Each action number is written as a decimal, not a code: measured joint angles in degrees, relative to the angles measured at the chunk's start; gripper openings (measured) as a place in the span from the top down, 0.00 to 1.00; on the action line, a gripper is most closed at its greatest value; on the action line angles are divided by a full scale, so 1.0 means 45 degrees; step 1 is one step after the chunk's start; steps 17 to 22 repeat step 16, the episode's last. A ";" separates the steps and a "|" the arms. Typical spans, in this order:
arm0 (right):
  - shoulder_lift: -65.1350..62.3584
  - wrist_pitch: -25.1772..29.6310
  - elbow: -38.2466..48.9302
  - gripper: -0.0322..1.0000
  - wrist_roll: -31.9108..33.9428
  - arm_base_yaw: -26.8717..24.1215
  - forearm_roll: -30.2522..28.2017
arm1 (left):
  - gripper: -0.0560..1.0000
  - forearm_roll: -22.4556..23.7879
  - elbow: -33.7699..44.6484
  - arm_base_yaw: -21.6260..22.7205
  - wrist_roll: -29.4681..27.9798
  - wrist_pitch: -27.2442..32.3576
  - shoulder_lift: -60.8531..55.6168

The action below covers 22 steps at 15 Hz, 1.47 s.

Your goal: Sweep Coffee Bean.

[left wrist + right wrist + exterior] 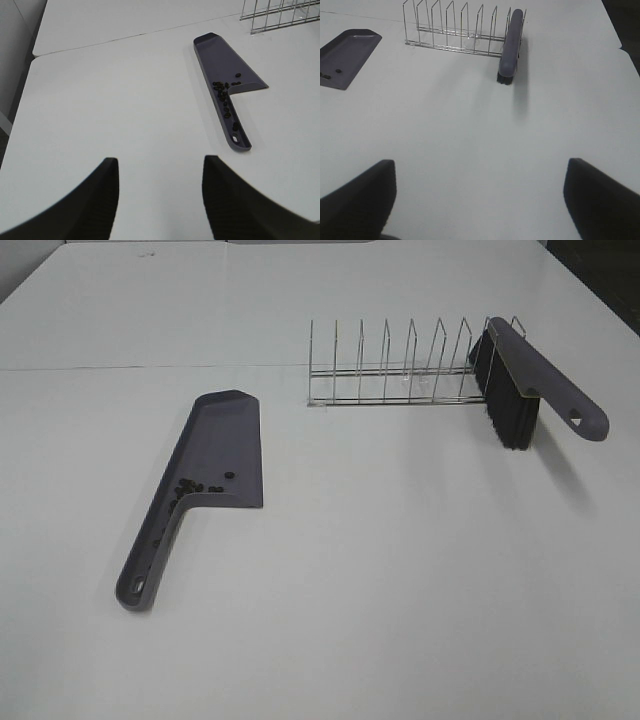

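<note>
Several dark coffee beans (190, 487) (223, 93) lie inside the grey dustpan (215, 445) (225, 62), which rests flat on the white table with its handle toward the near edge. Two beans show at the dustpan's edge (338, 71) in the right wrist view. The grey brush (525, 375) (510, 46) with black bristles stands in the right end of the wire rack (400, 365) (455, 30). My left gripper (160, 200) hangs open and empty over bare table, well short of the dustpan. My right gripper (480, 195) is wide open and empty, back from the brush. Neither gripper shows in the high view.
A seam (150, 367) runs across the white table behind the dustpan. The table's dark far-right edge (600, 280) lies beyond the rack.
</note>
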 joint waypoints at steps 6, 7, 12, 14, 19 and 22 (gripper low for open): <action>0.0000 0.0000 0.0000 0.22 0.0000 0.0000 0.0000 | 0.50 0.0000 0.0000 -0.0013 0.0000 0.0000 -0.0025; 0.0000 0.0000 0.0000 0.22 0.0000 0.0000 0.0000 | 0.50 0.0000 0.0000 -0.0013 0.0000 0.0000 -0.0025; 0.0000 0.0000 0.0000 0.22 0.0000 0.0000 0.0000 | 0.50 0.0000 0.0000 -0.0013 0.0000 0.0000 -0.0025; 0.0000 0.0000 0.0000 0.22 0.0000 0.0000 0.0000 | 0.50 0.0000 0.0000 -0.0013 0.0000 0.0000 -0.0025; 0.0000 0.0000 0.0000 0.22 0.0000 0.0000 0.0000 | 0.50 0.0000 0.0000 -0.0013 0.0000 0.0000 -0.0025; 0.0000 0.0000 0.0000 0.22 0.0000 0.0000 0.0000 | 0.50 0.0000 0.0000 -0.0013 0.0000 0.0000 -0.0025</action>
